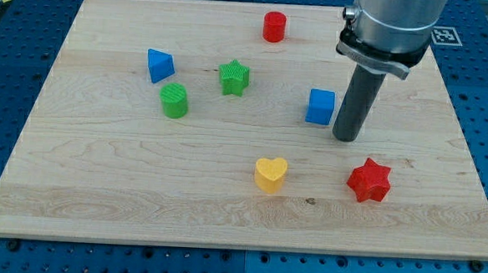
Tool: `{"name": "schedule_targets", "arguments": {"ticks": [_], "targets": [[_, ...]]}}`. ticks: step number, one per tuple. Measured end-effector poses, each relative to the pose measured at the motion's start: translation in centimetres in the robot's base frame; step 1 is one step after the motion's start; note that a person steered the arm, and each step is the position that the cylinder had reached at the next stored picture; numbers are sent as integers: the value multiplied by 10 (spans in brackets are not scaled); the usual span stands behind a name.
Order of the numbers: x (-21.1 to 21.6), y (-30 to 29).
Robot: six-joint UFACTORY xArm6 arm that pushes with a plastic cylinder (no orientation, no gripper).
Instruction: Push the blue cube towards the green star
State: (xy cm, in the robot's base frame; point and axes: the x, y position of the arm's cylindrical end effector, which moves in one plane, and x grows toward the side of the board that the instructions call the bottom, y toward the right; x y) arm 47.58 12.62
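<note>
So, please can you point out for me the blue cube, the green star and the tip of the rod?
blue cube [320, 107]: camera view, on the middle of its front face.
green star [234, 77]: camera view, on the middle of its top.
my tip [344, 138]: camera view, at the rod's very lower end, just to the right of the blue cube.

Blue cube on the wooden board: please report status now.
My tip just to the view's right of the small blue cube, contact unclear. Green star block lies further to the view's left. Nothing between cube and star.
</note>
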Motion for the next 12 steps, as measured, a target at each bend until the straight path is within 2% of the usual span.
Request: {"name": "schedule_targets", "arguments": {"ticks": [4,6,8,9,12], "targets": [[-51,-30],[-30,-26],[-60,5],[-92,11],[-88,3]]}}
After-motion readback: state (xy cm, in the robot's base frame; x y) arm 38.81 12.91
